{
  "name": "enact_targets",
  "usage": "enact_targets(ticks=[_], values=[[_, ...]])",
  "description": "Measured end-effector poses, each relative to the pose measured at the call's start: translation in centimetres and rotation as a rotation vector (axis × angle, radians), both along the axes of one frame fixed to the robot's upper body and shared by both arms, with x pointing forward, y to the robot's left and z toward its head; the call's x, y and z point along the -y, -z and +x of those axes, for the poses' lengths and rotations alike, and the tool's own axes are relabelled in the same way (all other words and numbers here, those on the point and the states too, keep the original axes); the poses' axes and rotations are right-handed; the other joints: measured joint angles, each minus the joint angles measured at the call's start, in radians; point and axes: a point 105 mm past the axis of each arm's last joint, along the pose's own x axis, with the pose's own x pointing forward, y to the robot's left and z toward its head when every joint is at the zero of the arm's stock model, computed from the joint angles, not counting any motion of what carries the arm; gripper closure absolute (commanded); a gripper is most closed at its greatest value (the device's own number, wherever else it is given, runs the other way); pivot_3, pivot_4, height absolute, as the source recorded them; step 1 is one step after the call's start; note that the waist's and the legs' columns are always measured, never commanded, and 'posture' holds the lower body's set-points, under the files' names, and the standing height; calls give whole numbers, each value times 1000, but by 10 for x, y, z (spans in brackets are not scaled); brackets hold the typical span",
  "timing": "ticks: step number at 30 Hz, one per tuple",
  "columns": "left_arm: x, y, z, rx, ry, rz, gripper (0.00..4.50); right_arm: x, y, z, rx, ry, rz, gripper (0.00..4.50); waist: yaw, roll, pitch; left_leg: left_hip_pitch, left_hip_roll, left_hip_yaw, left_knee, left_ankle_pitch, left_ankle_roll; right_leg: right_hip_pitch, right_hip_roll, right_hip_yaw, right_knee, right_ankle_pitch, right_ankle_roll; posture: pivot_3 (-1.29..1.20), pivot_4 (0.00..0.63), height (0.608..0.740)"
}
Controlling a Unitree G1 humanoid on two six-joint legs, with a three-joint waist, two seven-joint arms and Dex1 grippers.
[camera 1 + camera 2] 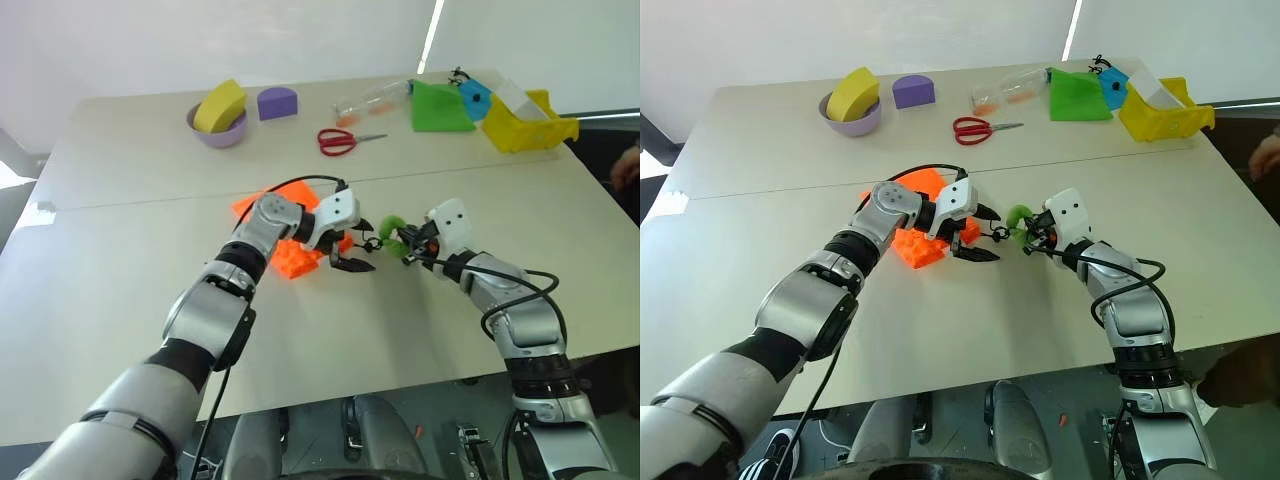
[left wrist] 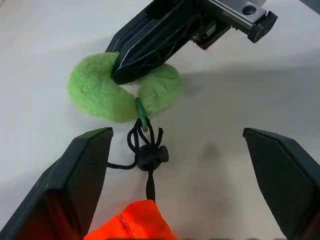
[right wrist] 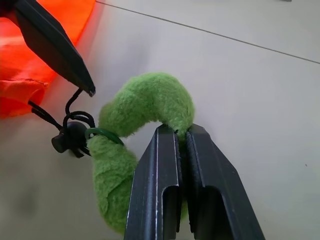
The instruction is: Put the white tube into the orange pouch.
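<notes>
The orange pouch [image 1: 290, 245] lies crumpled near the middle of the pale table [image 1: 130, 300], soft neon fabric with folds, partly under the left arm. A thin black cord [image 2: 142, 155] runs from its mouth through a round black stopper to a small green ring, and that ring is joined to a fuzzy green loop [image 3: 137, 112], thick and woolly like felt, curved in a horseshoe shape. The right gripper [image 3: 181, 137] has its two flat black fingers pressed together on one side of the fuzzy loop, pinching it. The left gripper [image 2: 175, 165] hovers over the cord and stopper with its black wedge-shaped fingers spread wide, holding nothing. Along the far side of the table sit a lilac bowl [image 1: 218, 132] with a yellow foam wedge [image 1: 219, 105], a purple block [image 1: 277, 102] with a rounded top, red-handled scissors [image 1: 345, 141], a clear plastic bottle [image 1: 372, 100] lying on its side, a folded green cloth [image 1: 441, 108] and a yellow plastic bin [image 1: 527, 124]. I cannot make out the white tube, and no writing is readable.
</notes>
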Motion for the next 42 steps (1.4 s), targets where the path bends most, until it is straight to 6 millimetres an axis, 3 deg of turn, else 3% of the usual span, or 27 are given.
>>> enact_targets(ticks=[4,8,18,21,25,36,39,42], values=[[4,0,1,22,-1,19,38,-1,-1,1,4,1,4,4500,0,0,0,0,0,0,0,0,0,0,0,0,0,0,0,0,150,740],[6,0,2,35,-3,36,1295,-2,-3,1,9,2,7,4500,1,0,0,0,0,0,0,0,0,0,0,0,0,0,0,0,150,740],[8,1,4,31,-31,25,1295,-3,-4,1,17,1,7,4500,0,0,0,0,0,0,0,0,0,0,0,0,0,0,0,0,150,740],[7,1,4,-15,-42,16,2146,-3,-5,1,17,1,6,4500,0,0,0,0,0,0,0,0,0,0,0,0,0,0,0,0,150,740],[6,1,5,-37,-53,6,3950,-3,-5,1,17,1,6,4500,0,0,0,0,0,0,0,0,0,0,0,0,0,0,0,0,150,740],[7,0,6,-4,-54,14,3950,-3,-5,2,18,0,6,4500,0,0,0,0,0,0,0,0,0,0,0,0,1,0,0,0,150,740],[6,0,5,-6,-52,14,3158,-3,-6,2,21,0,5,4500,0,0,0,0,0,0,0,0,0,0,0,0,1,0,0,0,150,740],[6,1,5,-6,-48,19,1837,-4,-6,2,22,0,5,4500,0,0,0,0,0,0,0,0,0,0,0,0,1,0,0,0,150,740]])
